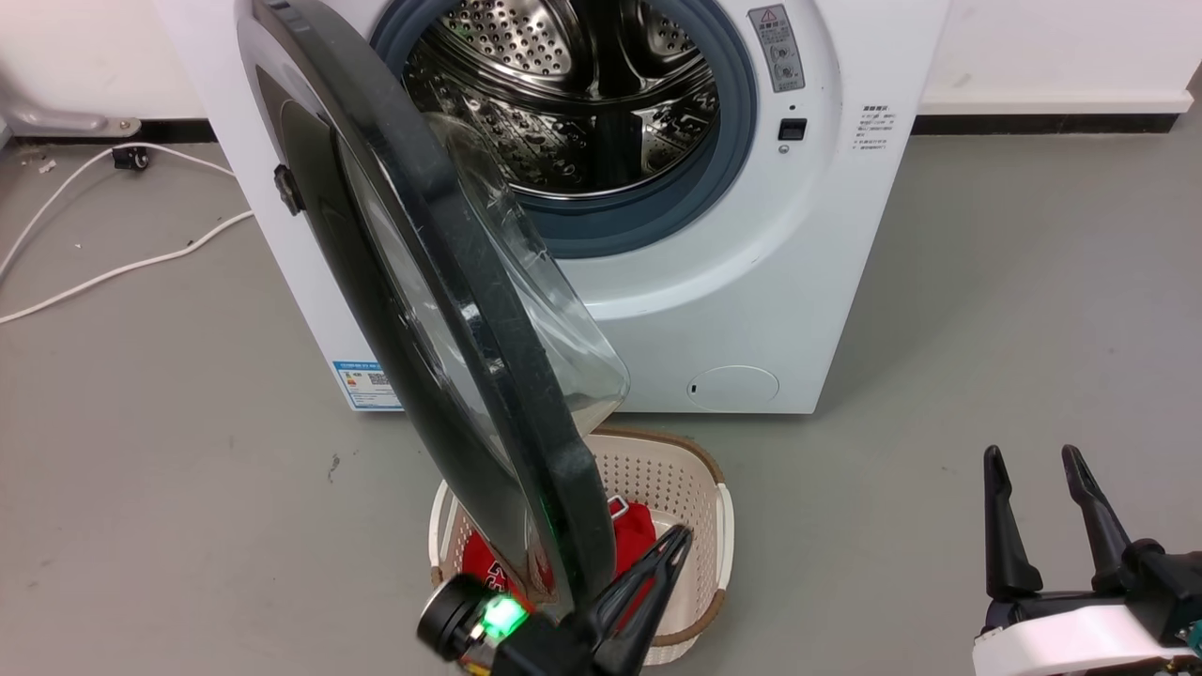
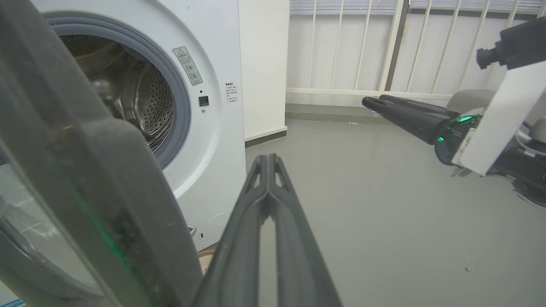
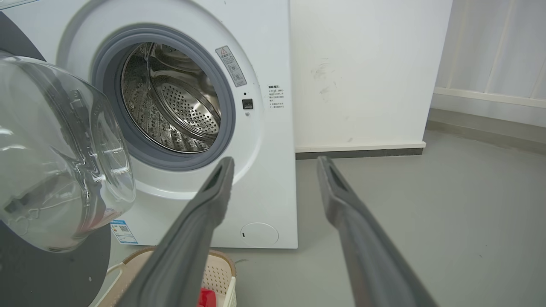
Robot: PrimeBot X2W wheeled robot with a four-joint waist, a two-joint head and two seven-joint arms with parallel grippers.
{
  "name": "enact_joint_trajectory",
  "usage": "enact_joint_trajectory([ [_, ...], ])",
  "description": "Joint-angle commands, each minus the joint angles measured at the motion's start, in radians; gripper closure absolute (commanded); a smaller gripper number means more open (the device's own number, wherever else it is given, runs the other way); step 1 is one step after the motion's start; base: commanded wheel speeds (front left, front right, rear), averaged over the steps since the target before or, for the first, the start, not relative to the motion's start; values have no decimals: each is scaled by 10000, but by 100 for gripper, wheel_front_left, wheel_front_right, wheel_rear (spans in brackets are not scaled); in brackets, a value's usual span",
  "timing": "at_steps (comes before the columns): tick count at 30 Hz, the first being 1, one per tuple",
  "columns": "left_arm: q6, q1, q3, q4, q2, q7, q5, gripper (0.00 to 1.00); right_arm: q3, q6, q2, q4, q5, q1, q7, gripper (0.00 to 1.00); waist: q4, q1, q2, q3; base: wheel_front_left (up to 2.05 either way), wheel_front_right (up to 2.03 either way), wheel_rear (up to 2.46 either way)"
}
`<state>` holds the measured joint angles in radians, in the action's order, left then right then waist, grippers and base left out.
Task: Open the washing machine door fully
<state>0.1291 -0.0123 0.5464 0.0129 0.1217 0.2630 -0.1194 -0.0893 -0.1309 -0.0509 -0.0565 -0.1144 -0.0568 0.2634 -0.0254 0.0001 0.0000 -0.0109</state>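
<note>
The washing machine door (image 1: pixel 441 272) stands swung out from the white machine (image 1: pixel 751 282), hinged on its left and edge-on to the head view. Its clear glass bowl (image 1: pixel 554 329) bulges to the right. The steel drum (image 1: pixel 563 94) is exposed. My left gripper (image 1: pixel 678 542) is shut with nothing in it, close beside the inner side of the door's lower rim; I cannot tell whether they touch. In the left wrist view the door (image 2: pixel 85 192) lies just left of the left gripper (image 2: pixel 268 160). My right gripper (image 1: pixel 1038 469) is open and low on the right, well apart from the door (image 3: pixel 55 149).
A pale laundry basket (image 1: pixel 676 479) with red clothing (image 1: pixel 634 535) sits on the floor under the door's free edge. White cables (image 1: pixel 94 272) run over the grey floor left of the machine. A white wall and railing (image 2: pixel 384 51) stand to the right.
</note>
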Motion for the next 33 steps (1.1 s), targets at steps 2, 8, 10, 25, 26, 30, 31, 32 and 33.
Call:
enact_joint_trajectory([
  [2, 22, 405, 37, -280, -147, 26, -83, 100, 17, 3, 14, -33, -79, 124, 15, 0, 11, -1, 0, -52, 0, 0, 0],
  [8, -57, 1078, 50, -1079, -452, 24, 42, 100, 102, 3, 14, -130, -183, 218, 15, 0, 175, -1, 0, -166, 0, 0, 0],
  [10, -194, 1161, -37, -1288, -528, 26, 35, 100, 117, 3, 15, -164, -261, 227, 15, 0, 219, -1, 0, -183, 0, 0, 0],
  [25, -1362, 1049, -622, -1586, -665, 24, -494, 100, 313, 3, 15, -408, -508, 293, 15, 0, 61, -1, 0, -277, 0, 0, 0],
  [26, -1398, 974, -671, -1530, -660, 24, -498, 100, 351, 3, 15, -431, -533, 319, 15, 0, 77, -1, 0, -276, 0, 0, 0],
  [30, -1550, 613, -871, -1242, -655, 21, -391, 100, 411, 3, 15, -469, -650, 359, 15, 0, 65, -1, 0, -334, 0, 0, 0],
  [31, -1562, 506, -909, -1166, -646, 21, -358, 100, 422, 3, 15, -499, -674, 340, 15, 0, 43, -1, 0, -342, 0, 0, 0],
  [32, -1569, 395, -948, -1089, -635, 16, -324, 100, 426, 3, 15, -504, -695, 313, 15, 0, 10, -1, 0, -354, 0, 0, 0],
  [33, -1578, 296, -977, -1012, -637, 16, -346, 100, 415, 3, 15, -500, -701, 291, 15, 0, -39, -1, 0, -386, 0, 0, 0],
])
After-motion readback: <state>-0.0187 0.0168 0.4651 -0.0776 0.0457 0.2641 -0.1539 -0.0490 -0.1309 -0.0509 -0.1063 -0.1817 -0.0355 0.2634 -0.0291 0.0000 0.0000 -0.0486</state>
